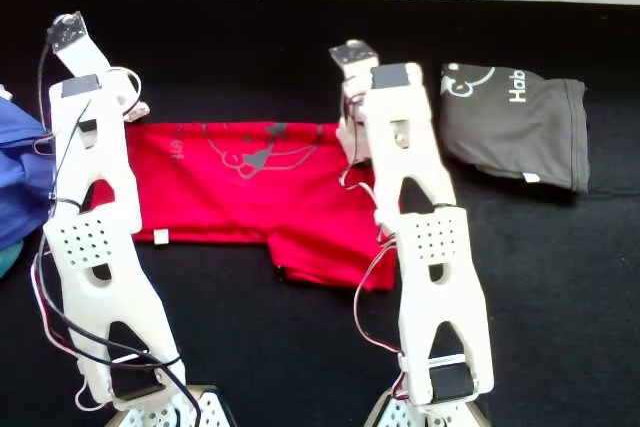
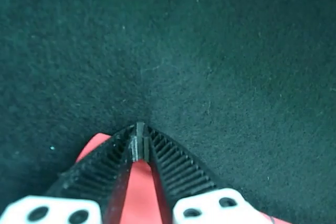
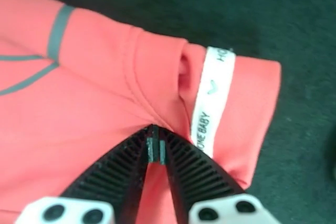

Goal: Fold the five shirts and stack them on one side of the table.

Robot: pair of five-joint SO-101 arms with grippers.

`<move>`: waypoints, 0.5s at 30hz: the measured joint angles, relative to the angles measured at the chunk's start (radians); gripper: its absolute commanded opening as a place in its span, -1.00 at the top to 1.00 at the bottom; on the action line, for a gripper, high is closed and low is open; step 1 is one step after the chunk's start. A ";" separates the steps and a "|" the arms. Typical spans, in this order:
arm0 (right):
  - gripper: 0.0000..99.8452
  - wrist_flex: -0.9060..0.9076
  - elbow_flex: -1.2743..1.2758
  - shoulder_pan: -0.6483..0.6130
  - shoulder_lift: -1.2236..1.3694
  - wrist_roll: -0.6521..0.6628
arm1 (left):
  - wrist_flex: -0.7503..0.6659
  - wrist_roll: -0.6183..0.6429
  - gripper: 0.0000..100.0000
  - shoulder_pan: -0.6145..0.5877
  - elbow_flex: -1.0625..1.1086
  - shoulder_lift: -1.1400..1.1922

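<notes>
Shirt status, near to far. Red shirt (image 1: 230,197) lies folded in half lengthwise on the black table (image 1: 560,297) between the two arms, print up, its near right part reaching closest to the bases. It is not yet fully folded.

Left gripper (image 2: 139,144) sits at the shirt's far left corner. Its jaws are clenched tip to tip with red cloth pinched between them, and bare felt lies just beyond the tips. Right gripper (image 3: 156,151) is at the far edge by the collar, just beside the white neck label (image 3: 210,98), also clamped on red fabric.

Farther right and well apart, a grey shirt (image 1: 515,127) lies folded, likely the start of the stack. Blue cloth (image 1: 20,177) is bunched at the table's left edge, probably shirts waiting their turn.

Judgement: both arms hold the far edge, laying it down with the half fold made. Risks:
- Left pinch is right on the corner with little cloth in the jaws — it could slip out early and skew the fold.
- Right pinch near the collar may have caught one layer only. The other would then lag behind and the shirt would open instead of staying folded.
- Uneven travel between the arms would twist the edge.
- Left arm is close to the blue cloth — a wide swing could snag it.
</notes>
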 measured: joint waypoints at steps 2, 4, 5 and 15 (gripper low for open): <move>0.95 0.002 0.000 0.021 0.000 0.003 | 0.000 0.000 0.98 -0.012 0.000 0.000; 0.95 0.003 -0.003 0.044 0.000 0.003 | 0.000 0.000 0.98 -0.032 -0.009 0.000; 0.95 0.006 -0.014 0.054 0.002 0.003 | 0.000 0.000 0.98 -0.041 -0.021 0.002; 0.98 0.100 -0.261 0.046 0.003 0.002 | 0.255 0.080 0.98 -0.044 -0.316 0.009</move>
